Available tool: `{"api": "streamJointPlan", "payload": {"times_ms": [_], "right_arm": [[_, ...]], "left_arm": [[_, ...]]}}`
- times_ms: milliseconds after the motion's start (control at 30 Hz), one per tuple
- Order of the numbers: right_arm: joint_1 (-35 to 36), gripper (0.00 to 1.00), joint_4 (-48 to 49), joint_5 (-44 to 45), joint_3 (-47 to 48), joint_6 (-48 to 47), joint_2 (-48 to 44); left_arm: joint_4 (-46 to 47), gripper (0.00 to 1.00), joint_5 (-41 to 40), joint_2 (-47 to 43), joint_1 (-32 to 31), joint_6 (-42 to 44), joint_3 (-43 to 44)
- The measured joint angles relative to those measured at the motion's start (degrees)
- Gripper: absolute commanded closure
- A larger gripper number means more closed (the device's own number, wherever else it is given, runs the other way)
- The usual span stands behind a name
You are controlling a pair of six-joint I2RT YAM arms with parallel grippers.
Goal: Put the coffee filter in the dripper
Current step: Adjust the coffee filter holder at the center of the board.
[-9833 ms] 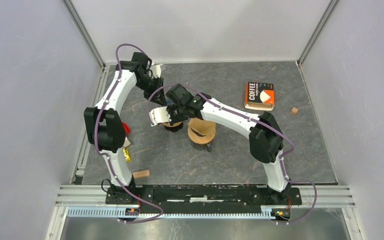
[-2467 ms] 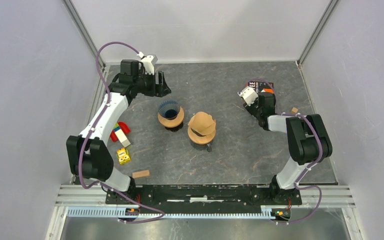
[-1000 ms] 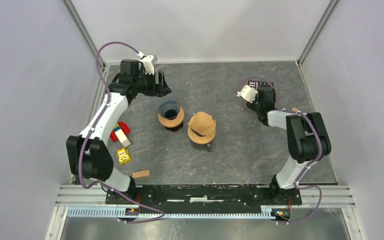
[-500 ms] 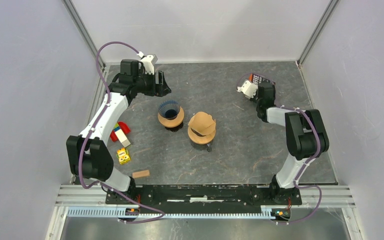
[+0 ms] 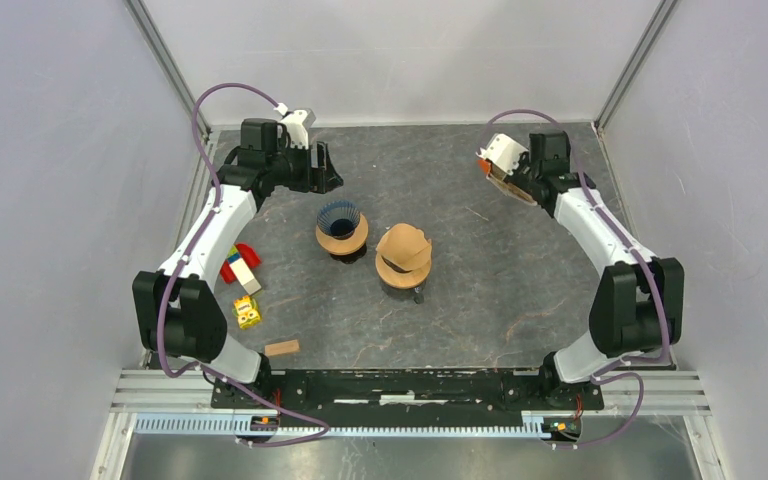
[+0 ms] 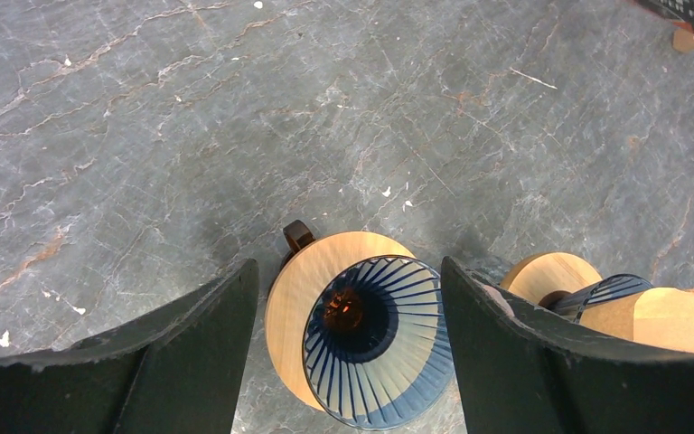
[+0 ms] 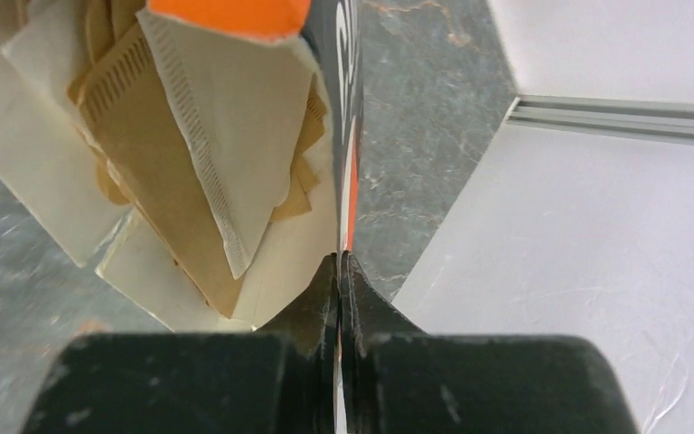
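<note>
My right gripper [image 7: 339, 264] has its fingers pressed flat together on the thin edge of the black-and-orange cardboard filter pack [image 7: 347, 99]. The cone-shaped paper coffee filters [image 7: 158, 149] spill from the pack's open mouth. They are fanned and overlapping, some brown and some cream-white, each with a crimped seam along one side. I cannot tell whether my pinch catches a filter as well as the card. From above, the pack [image 5: 508, 180] sits at my right fingertips near the far right corner of the table.

The blue ribbed cone dripper on a round wooden base [image 5: 341, 228] stands upright left of the middle, its cone bare. My left gripper [image 5: 327, 168] hovers just beyond it, fingers spread wide and touching nothing.

There is one pack, with several filters that overlap too much to count. There are two drippers, and the second dripper [image 5: 403, 255] carries a tan paper-like cone. There is one cluster of coloured toy blocks [image 5: 240, 265], one yellow block [image 5: 247, 312] and two wooden blocks [image 5: 282, 348].

The back wall and the right-hand aluminium rail [image 7: 614, 113] are close to my right wrist. Bare grey marbled tabletop [image 5: 480, 270] lies between the pack and the drippers. The blocks sit along the left edge, except for a small wooden one on the right.
</note>
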Motion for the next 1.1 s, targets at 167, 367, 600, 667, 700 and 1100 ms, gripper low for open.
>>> {"api": "streamJointPlan", "payload": {"times_ms": [167,367,600,667,700,1100], "right_arm": [[0.1,1.0,-15.5,-4.6,6.5,0.8,-0.5],[0.3,0.98,-28.5,-7.1,9.1,0.6,0.3],[0.3,0.94,-38.4,-7.6,12.2,-0.6,5.0],[0.4,0.91,-40.0,-7.5,14.0,-1.2,7.3],[0.4,0.89,-40.8,-7.4,15.1,-1.4,8.4],[0.4,0.59,-44.0,-7.3,27.2,-1.9,17.1]], "left_arm": [[0.0,0.2,0.9,0.0,0.0,0.0,0.0],[0.0,0.2,1.3,0.0,0.0,0.0,0.0],[0.0,0.2,2.0,0.0,0.0,-0.2,0.0],[0.0,0.2,2.3,0.0,0.0,-0.2,0.0],[0.0,0.2,2.3,0.0,0.0,-0.2,0.0],[0.0,0.2,2.3,0.0,0.0,-0.2,0.0]]}}
